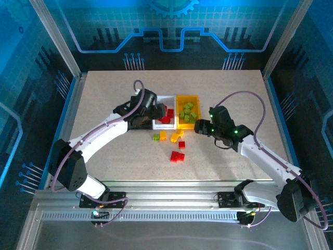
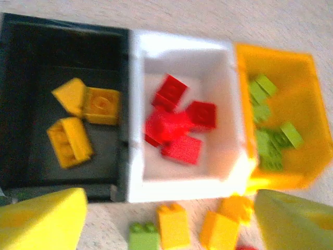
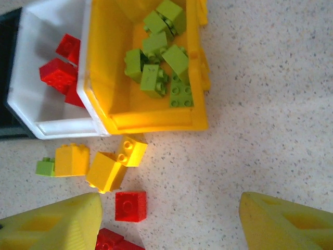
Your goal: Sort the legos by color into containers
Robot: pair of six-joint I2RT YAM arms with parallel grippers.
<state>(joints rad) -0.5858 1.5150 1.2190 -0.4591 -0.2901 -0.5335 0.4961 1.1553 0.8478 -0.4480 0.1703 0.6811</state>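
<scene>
Three bins stand in a row, sides touching. The black bin holds yellow-orange bricks, the white bin holds red bricks, and the yellow bin holds green bricks.

Unsorted legos lie on the table just in front of the white and yellow bins: a loose green brick, three loose yellow-orange bricks, a single red brick, and a red pair nearer the arms.

The left gripper hovers over the white bin's left side, fingers apart, nothing between them. The right gripper hovers over the table before the yellow bin, fingers apart, empty.

The single red brick sits between the right fingers, close to one of them. It is squarish, with no long axis to match. It is judged the right arm's pick; the loose green brick lies nearer the left.
</scene>
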